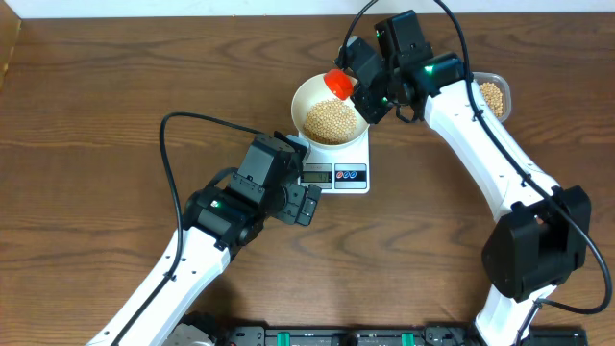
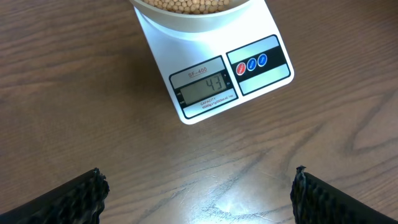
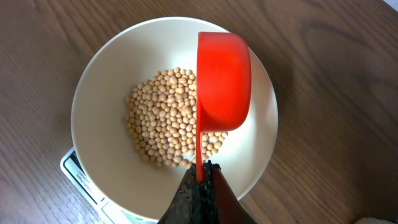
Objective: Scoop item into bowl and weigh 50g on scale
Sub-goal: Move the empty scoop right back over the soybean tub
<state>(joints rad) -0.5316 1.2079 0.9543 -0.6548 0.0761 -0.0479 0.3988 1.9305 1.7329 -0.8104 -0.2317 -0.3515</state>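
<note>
Right end effector point(image 3: 200, 186) clamps a red scoop point(image 3: 222, 81) by its handle; beans point(image 3: 161, 115) in the bowl point(image 3: 102, 87) lie just ahead, under the scoop. Left end effector point(image 2: 199, 180) stands apart, scale point(image 2: 211, 81) ahead.

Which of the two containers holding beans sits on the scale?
The round cream bowl, on the scale under the red scoop. The clear tub stands apart, directly on the table, farther right.

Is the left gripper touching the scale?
Apart. The left wrist view shows a strip of bare table between the open left gripper and the scale.
</note>
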